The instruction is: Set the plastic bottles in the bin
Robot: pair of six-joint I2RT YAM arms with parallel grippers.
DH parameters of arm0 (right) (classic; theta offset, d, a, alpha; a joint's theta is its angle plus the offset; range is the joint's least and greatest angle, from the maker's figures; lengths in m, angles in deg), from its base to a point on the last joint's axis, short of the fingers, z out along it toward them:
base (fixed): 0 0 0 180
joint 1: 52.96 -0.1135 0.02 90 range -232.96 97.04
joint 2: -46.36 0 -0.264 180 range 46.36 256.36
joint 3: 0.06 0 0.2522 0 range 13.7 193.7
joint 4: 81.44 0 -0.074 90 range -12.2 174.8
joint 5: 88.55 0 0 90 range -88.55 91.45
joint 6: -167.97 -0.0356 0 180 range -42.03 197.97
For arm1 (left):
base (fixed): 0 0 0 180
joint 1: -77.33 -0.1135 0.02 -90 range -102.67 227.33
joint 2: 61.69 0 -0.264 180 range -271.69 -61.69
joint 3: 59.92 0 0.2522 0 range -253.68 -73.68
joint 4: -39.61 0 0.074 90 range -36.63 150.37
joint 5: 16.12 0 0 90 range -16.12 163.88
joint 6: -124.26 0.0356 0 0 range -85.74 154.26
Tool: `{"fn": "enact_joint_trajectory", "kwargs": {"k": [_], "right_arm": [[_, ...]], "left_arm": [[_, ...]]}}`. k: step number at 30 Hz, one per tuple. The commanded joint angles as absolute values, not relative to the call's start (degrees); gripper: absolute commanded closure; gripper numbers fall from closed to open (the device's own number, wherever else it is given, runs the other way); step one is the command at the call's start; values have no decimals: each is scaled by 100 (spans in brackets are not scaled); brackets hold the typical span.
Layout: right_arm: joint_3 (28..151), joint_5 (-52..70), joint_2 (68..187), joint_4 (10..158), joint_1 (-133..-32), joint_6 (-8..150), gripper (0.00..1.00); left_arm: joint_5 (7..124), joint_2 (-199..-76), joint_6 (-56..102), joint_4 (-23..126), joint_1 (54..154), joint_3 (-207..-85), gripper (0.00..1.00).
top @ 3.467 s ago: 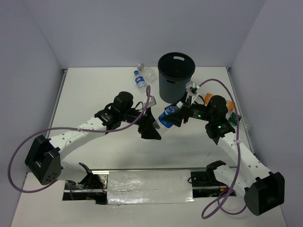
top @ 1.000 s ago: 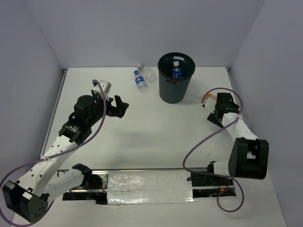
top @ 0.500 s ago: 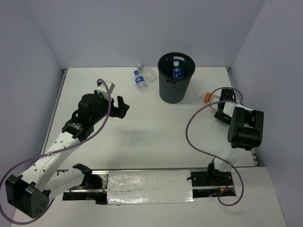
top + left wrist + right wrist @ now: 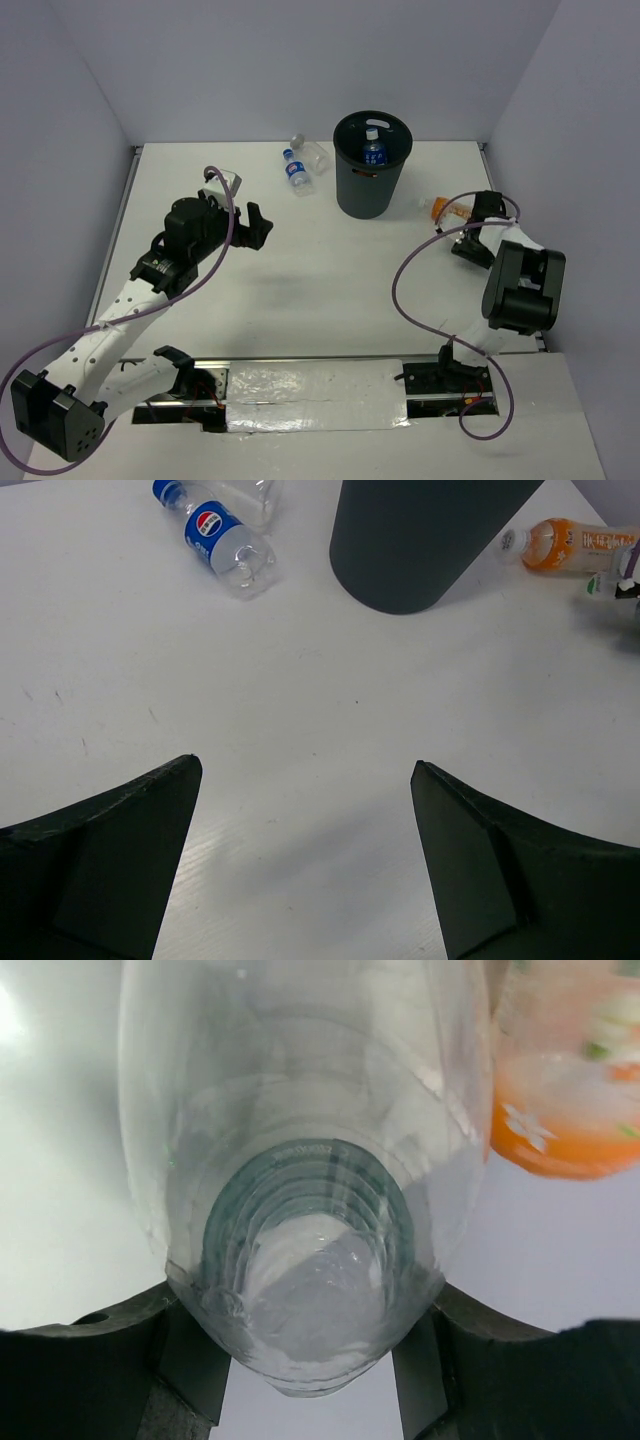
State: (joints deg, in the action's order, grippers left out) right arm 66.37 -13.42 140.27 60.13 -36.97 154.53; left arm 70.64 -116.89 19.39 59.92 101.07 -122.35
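Plastic bottles: qty 5, small, thin-walled.
- 1 blue-label bottle (image 4: pixel 374 151) inside bin (image 4: pixel 371 195) (round, dark grey, tapering).
- 2 lying on white table (image 4: pixel 300 290), left of bin: Pepsi bottle (image 4: pixel 296 172) and pale-cap bottle (image 4: pixel 311 151).
- 1 orange bottle (image 4: pixel 443 206) lying right of bin.
- 1 clear ribbed bottle (image 4: pixel 300 1140) clamped in right gripper (image 4: pixel 310 1360), just beside orange one.

Left gripper (image 4: pixel 305 865): jaws wide apart, nothing held.

We saw a white table (image 4: pixel 330 300) closed in by plain pale lilac walls (image 4: pixel 250 70) on three sides, evenly lit, a shiny sheet (image 4: pixel 310 390) at its near edge.
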Motion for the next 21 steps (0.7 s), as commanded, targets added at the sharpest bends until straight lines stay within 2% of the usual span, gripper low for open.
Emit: {"fn": "enact_joint_trajectory", "kwargs": {"k": [1,2,7,12,16,21], "right_arm": [[6749,-550,13077,5055,-3757,15610,66],[6775,-392,12873,4860,-3766,15645,70],[7442,1224,11556,3167,-4170,15497,73],[9400,2770,11464,2433,-4985,14304,76],[10728,3134,11825,3107,-5854,12602,79],[11599,2493,12657,4389,-6877,11378,79]], "left_arm": [[7037,-11575,2055,5847,10079,-12466,1],[7037,-11566,2055,5838,10071,-12466,1],[6940,-11575,2029,5830,10044,-12484,1],[6931,-11566,2011,5803,10000,-12466,1],[6879,-11610,2011,5812,10000,-12475,1],[6721,-11636,1967,5830,10000,-12501,0]]}}
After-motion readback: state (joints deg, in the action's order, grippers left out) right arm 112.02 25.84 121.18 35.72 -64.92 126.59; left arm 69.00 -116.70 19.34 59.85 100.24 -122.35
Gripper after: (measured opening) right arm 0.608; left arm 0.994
